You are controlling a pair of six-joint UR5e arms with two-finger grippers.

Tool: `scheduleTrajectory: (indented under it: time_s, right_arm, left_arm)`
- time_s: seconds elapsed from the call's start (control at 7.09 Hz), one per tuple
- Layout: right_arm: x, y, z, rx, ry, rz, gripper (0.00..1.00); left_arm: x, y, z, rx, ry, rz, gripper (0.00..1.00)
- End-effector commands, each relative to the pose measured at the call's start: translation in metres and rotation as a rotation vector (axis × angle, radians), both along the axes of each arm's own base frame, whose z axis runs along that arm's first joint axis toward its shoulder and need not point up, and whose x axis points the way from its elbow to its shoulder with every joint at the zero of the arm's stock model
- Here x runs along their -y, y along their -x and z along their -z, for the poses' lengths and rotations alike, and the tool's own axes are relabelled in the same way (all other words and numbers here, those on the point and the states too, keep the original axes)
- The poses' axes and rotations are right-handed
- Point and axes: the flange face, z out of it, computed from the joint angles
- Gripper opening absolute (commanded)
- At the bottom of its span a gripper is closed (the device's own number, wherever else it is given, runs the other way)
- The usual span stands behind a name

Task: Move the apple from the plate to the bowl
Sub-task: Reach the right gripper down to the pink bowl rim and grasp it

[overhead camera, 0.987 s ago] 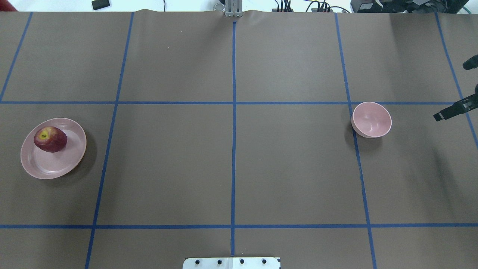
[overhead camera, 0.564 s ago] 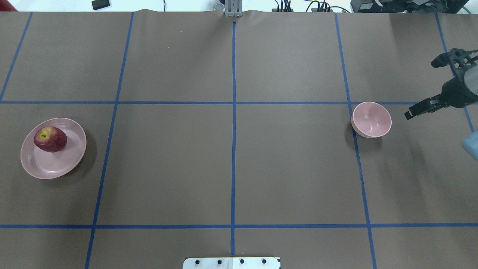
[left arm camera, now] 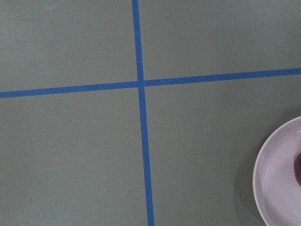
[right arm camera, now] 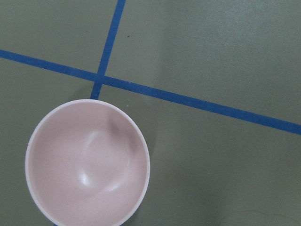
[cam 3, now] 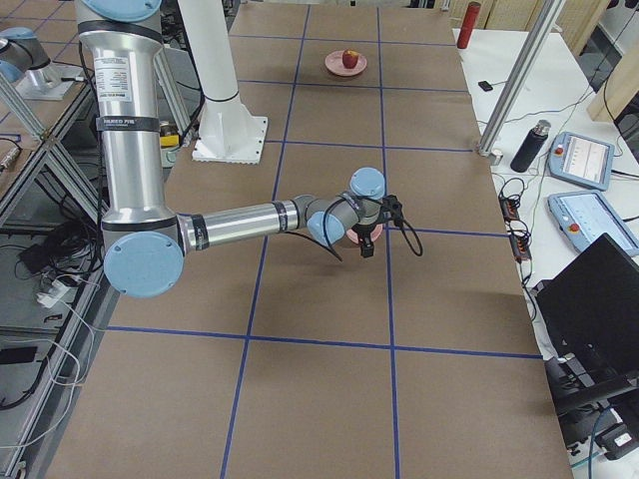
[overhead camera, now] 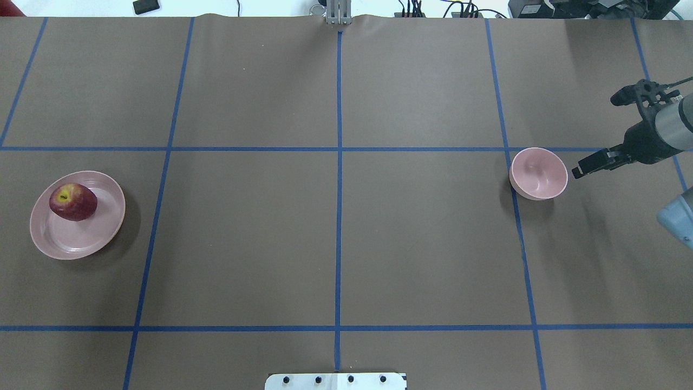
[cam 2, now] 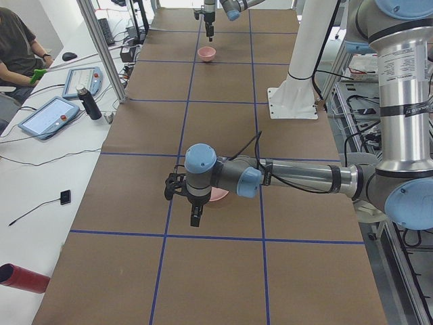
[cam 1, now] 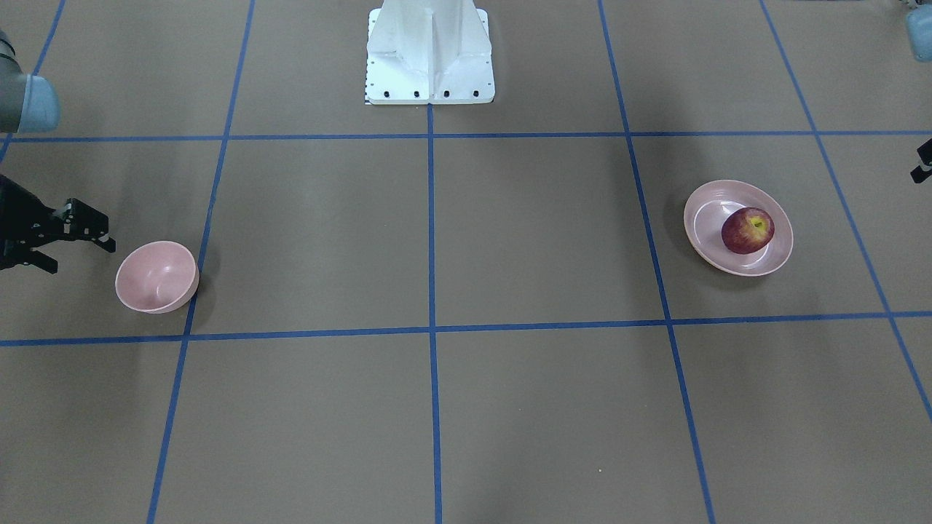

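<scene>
Right gripper (overhead camera: 595, 136), jaws parted and empty, is positioned just beside the bowl (overhead camera: 541, 179); the apple (overhead camera: 73, 201) is seen on the plate (overhead camera: 81, 241), well apart, ungrasped; the whole transfer is left

I see the right end effector (cam 1: 81, 258) hanging over the desk (overhead camera: 335, 238). The bowl (overhead camera: 538, 173) sits just beside it on its inward side, toward the desk's middle, and the two do not touch. The plate (overhead camera: 81, 238) lies well apart from that end effector, at the desk's opposite end, near the left end effector (cam 2: 195, 218) and just inward of it. The apple (overhead camera: 73, 201) rests on the plate, on the part nearer the left end effector and farther from the robot base (cam 1: 429, 54)
</scene>
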Motion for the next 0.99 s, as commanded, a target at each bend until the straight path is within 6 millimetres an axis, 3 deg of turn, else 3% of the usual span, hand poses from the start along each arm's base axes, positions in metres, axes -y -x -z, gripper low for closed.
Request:
scheduleTrajectory:
  time_s: [0.0,0.28,0.71,0.85]
  right_arm:
    - [0.012,0.02,0.0,-0.002,0.009,0.015,1.0]
    - [0.019,0.027,-0.019,-0.02,0.046,0.01,1.0]
    - [0.015,0.064,-0.009,-0.044,0.052,0.007,0.98]
    - [0.016,0.066,-0.008,-0.044,0.051,0.008,0.59]
  left_arm:
    - [0.001,0.0,0.0,0.0,-0.001,0.0,0.98]
    - [0.001,0.0,0.002,-0.002,-0.003,0.001,0.98]
    - [0.001,0.0,0.001,-0.001,-0.004,0.0,0.98]
    - [0.001,0.0,0.001,-0.002,-0.005,0.0,0.98]
